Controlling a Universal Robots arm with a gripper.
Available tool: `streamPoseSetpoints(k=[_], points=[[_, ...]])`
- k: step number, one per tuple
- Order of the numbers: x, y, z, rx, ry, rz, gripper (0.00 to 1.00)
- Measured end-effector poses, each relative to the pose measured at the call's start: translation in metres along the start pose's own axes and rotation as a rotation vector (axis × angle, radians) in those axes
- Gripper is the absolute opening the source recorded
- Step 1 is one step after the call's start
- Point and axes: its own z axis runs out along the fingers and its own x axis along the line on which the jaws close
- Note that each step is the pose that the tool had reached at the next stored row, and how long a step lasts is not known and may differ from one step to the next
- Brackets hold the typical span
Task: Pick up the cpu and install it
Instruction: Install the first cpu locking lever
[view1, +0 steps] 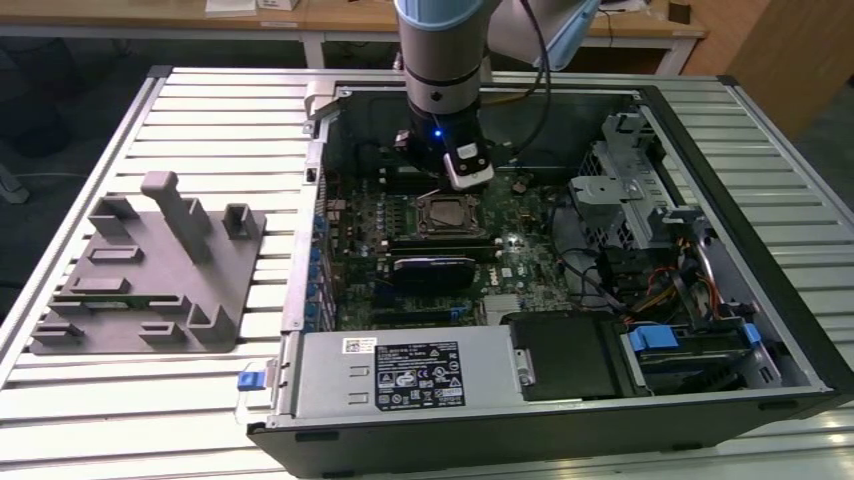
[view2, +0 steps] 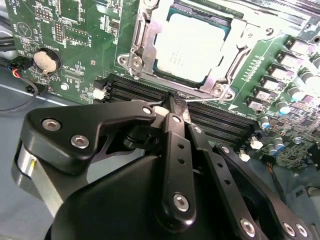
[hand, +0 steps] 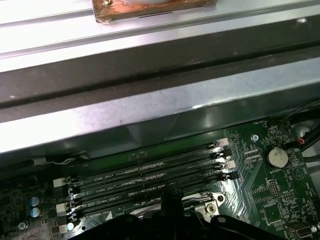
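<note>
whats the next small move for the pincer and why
Probably a small lift straight up. The cpu already lies flat in its socket, and the shut pincer sits at the socket frame's edge by the memory slots, holding nothing.

The arm (view1: 441, 60) is seen in the exterior view as a silver-grey cylinder capped in light blue, with a black wrist section carrying a small blue light, while the gripper (view2: 172, 107) is built of matt black linkage bars joined by round silver screws.
</note>
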Motion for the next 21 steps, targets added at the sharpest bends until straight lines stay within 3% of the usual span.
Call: streamPoseSetpoints(k=[4, 11, 15, 19, 21], points=[[0.0000, -0.0001, 0.0004, -0.0003, -0.0004, 0.000, 0.11], [0.0003, -0.0009, 0.0046, -0.0082, -0.0298, -0.007, 0.11], [0.0012, 0.0015, 0.0069, -0.0092, -0.0357, -0.008, 0.11], [0.0019, 0.0042, 0.0080, -0.0043, -0.0374, -0.007, 0.11], [0.0020, 0.0042, 0.0085, 0.0044, -0.0422, -0.006, 0.11]])
